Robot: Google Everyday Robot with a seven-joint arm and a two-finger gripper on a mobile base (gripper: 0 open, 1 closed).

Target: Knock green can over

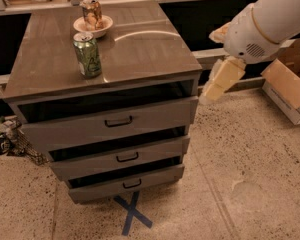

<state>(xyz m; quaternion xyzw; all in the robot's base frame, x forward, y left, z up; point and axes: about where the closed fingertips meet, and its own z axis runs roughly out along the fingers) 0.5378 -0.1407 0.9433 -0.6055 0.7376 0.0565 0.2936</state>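
Note:
The green can (87, 54) stands upright on the left part of the grey drawer cabinet's top (140, 49). It has a silver rim and pale markings on its side. My gripper (213, 90) hangs in the air to the right of the cabinet, higher than the cabinet's top, well apart from the can. The white arm (270, 19) reaches in from the upper right.
An orange-copper can (92, 13) stands in a small white bowl (93, 28) behind the green can. The three drawers (115, 121) are each slightly open. A cardboard box (290, 84) lies on the floor at right. A blue tape X (132, 213) marks the floor in front.

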